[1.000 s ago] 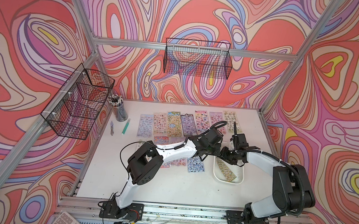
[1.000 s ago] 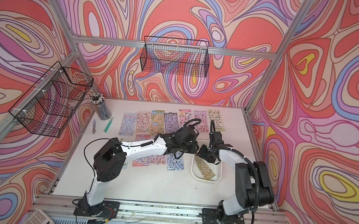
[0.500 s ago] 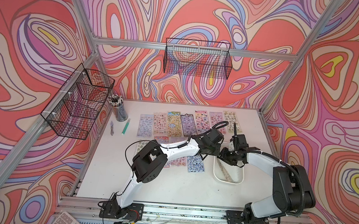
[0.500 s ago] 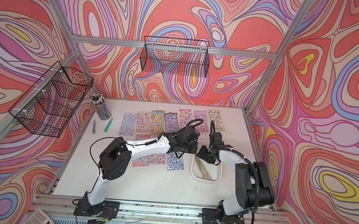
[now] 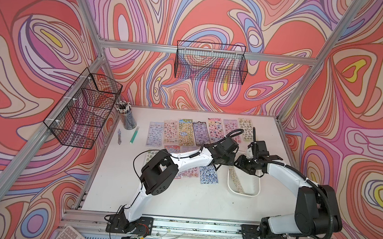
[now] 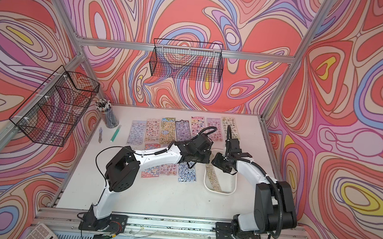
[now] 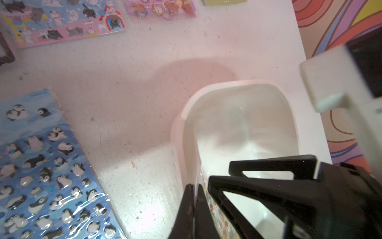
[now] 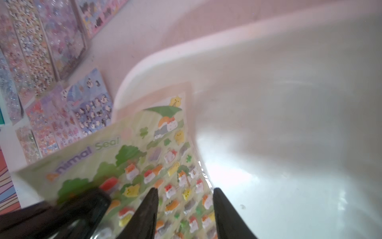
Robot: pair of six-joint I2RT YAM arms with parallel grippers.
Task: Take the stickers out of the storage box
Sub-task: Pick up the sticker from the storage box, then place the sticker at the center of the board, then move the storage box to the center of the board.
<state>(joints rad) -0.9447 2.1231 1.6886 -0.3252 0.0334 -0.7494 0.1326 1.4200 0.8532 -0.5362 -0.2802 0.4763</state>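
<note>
The box (image 5: pixel 243 194) is sitting at the right of the table (image 5: pixel 178 201), containing one green sheet (image 8: pixel 157 149) tilted along its wall. The left gripper (image 7: pixel 193 187) is pinching the sheet's edge, jaws together. The right gripper (image 8: pixel 186 190) is hovering over it, jaws apart. Other stickers (image 5: pixel 185 135) are lying outside on the table.

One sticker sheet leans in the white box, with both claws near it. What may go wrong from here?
1. The left claw appears shut on only the edge of the green sheet, close against the wall of the storage box. The glossy sheet might slip out, or the box might be dragged along.
2. The right claw hangs open right beside it, so the two may bump on lifting.
</note>
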